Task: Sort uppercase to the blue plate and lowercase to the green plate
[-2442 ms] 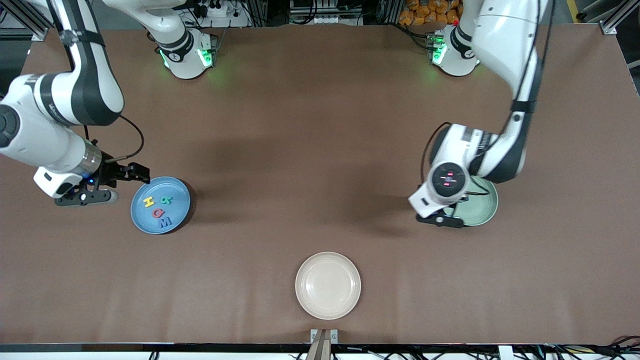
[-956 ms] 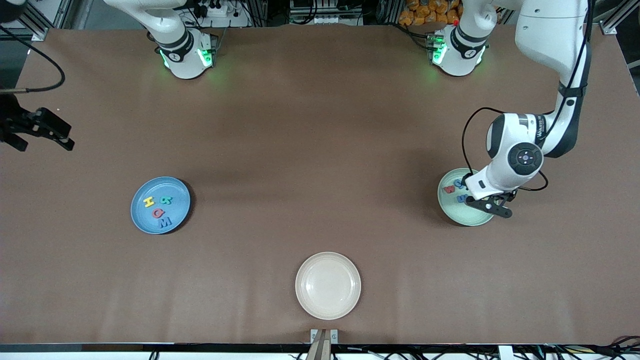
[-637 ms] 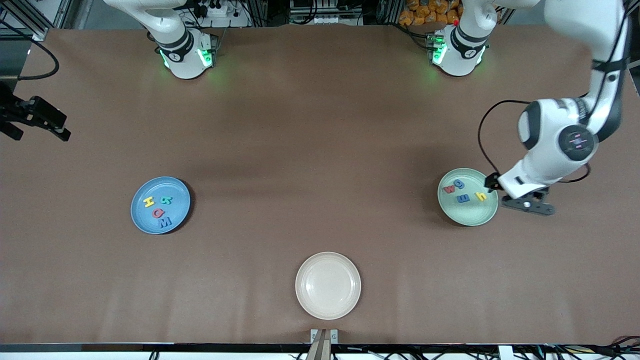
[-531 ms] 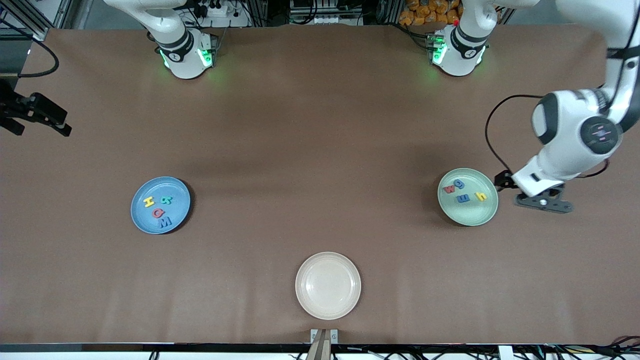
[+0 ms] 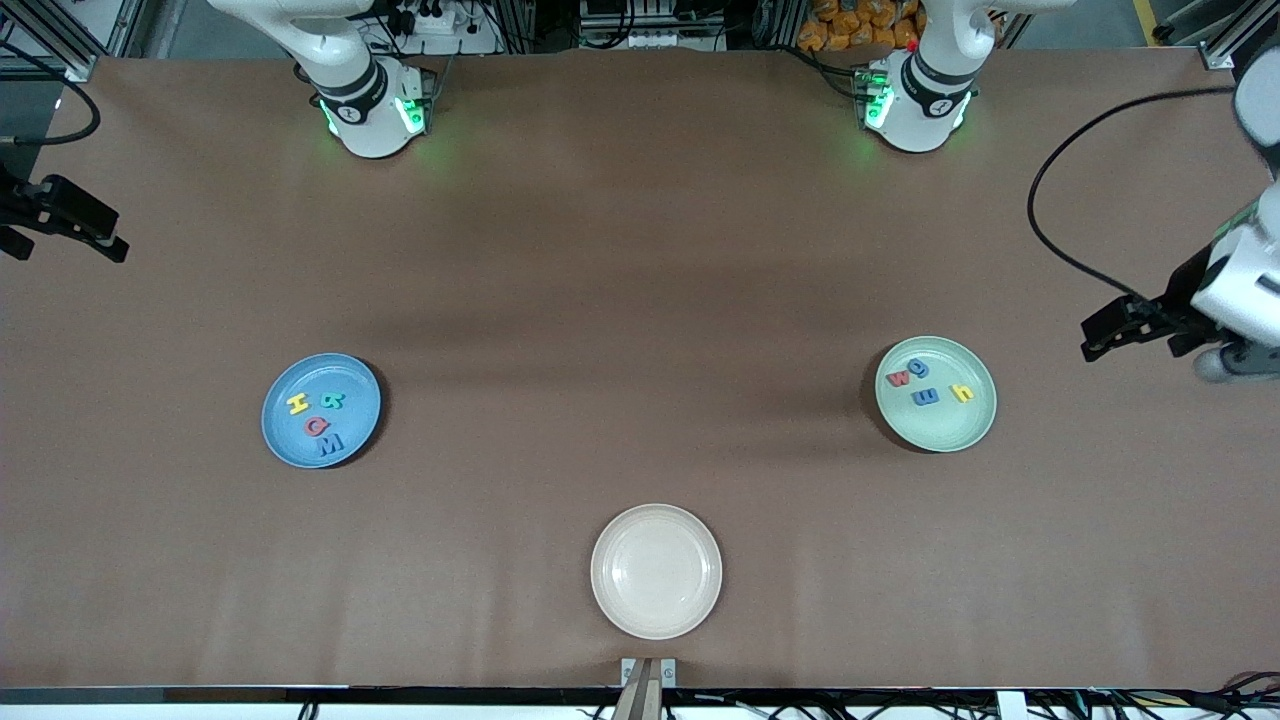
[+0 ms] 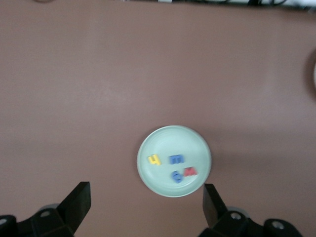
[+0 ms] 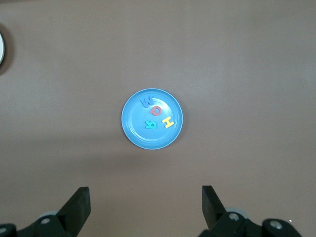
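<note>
The blue plate sat on the bench toward the right arm's end, carrying all four uppercase letters: the yellow H, the teal R, the red Q and the blue M. The green plate sat toward the left arm's end and held the four lowercase letters: the red w, the blue g, the blue m and the yellow h. A cream plate lay between the two, nearer to the front camera than either.

The left claw hung in the air over bare bench at the left arm's end, well apart from the green plate, its fingers spread wide with nothing between them. In the left wrist view the green plate showed whole between the two open fingers, far below them.

The right claw hung over the edge of the bench at the right arm's end, well apart from the blue plate, likewise spread and empty. The right wrist view looked down on the blue plate with its letters, well clear of the parted fingers.
</note>
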Controlling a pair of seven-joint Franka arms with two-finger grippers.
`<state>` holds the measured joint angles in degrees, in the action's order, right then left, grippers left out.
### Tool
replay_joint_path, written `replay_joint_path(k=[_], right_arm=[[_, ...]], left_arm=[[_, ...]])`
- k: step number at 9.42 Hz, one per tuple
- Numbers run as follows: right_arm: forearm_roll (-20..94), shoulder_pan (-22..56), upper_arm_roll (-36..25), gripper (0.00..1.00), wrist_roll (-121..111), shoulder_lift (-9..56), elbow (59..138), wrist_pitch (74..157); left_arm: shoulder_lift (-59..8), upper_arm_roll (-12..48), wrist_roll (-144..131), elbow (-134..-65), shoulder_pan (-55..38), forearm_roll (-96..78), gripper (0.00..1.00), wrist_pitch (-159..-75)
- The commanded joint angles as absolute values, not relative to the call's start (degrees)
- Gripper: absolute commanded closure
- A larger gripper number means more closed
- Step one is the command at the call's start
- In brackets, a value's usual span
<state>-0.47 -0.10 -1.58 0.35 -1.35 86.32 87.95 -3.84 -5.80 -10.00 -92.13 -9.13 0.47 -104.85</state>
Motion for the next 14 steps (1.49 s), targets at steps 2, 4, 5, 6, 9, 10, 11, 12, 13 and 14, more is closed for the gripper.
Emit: replay_joint_path(k=[2,4,5,6,9,10,11,12,13,14], right_arm=[[-0.8,-0.7,-0.9,0.0,-0.2,-0.9,84.2,86.9],[-0.8,-0.7,-0.9,0.0,-0.4,-1.0,84.2,86.7],[-0.8,-0.7,-0.9,0.0,-0.4,-1.0,84.1,86.7],[-0.8,-0.7,-0.9,0.0,-0.4,-1.0,84.1,86.7],[-0.7,-0.7,-0.9,0.0,-0.5,-1.2,84.1,86.6],[-0.8,-0.7,-1.0,0.0,-0.5,-1.2,83.9,86.1],[-0.8,-0.8,-1.1,0.0,-0.5,-1.2,83.9,85.8],[-0.8,-0.8,-1.1,0.0,-0.4,-1.2,83.9,85.3],[-0.8,-0.8,-1.1,0.0,-0.4,-1.2,83.9,85.3],[-0.8,-0.8,-1.1,0.0,-0.5,-1.2,83.9,85.2]], left_arm=[[0.3,1.7,-21.8,-91.4,-3.7,3.0,0.0,-104.0],[1.5,1.8,-21.8,-91.1,-3.7,3.3,0.0,-103.4],[1.7,2.0,-22.0,-91.1,-3.9,2.6,0.0,-102.5],[1.8,1.9,-21.8,-91.0,-3.9,2.5,0.0,-101.2],[1.9,2.8,-22.5,-90.6,-4.1,2.6,0.0,-99.7],[1.9,2.7,-22.4,-90.7,-4.1,2.5,0.0,-99.2],[1.9,2.9,-22.5,-90.7,-4.2,2.5,0.0,-98.2],[1.9,3.0,-22.3,-90.7,-4.3,2.5,0.0,-97.0],[1.8,3.1,-22.3,-90.9,-4.3,2.5,0.0,-96.2],[1.8,3.0,-22.2,-90.9,-4.4,2.6,0.0,-96.1]])
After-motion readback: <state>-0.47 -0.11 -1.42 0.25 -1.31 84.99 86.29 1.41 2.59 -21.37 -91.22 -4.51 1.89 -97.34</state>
